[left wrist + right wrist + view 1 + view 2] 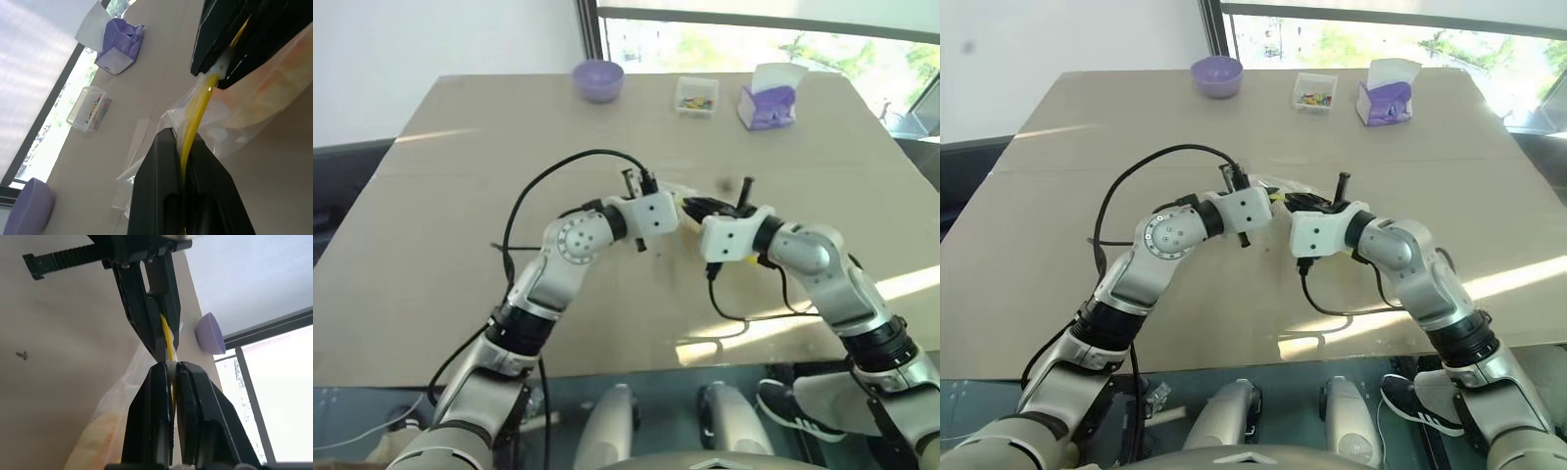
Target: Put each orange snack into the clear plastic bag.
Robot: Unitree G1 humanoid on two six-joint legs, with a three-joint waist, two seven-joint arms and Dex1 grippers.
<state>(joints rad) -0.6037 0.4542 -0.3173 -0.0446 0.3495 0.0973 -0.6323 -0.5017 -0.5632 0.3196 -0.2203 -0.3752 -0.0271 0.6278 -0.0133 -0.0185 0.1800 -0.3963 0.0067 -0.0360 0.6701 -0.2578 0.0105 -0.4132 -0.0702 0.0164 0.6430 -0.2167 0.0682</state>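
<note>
The clear plastic bag (247,115) hangs between my two grippers above the middle of the table (460,196). Its yellow strip (196,115) runs taut from one gripper to the other. My left gripper (183,139) is shut on one end of the strip. My right gripper (171,366) is shut on the strip close beside it, fingertips nearly facing the left fingers (146,308). An orange snack (95,431) shows as an orange-yellow blur through the bag's film, below the strip. In the eye views both grippers (1285,201) meet tip to tip.
At the table's far edge stand a purple bowl (598,78), a small clear box of colourful bits (696,95) and a purple-and-white tissue box (767,98). A black cable (524,201) arcs over my left forearm. The near table edge runs just under my elbows.
</note>
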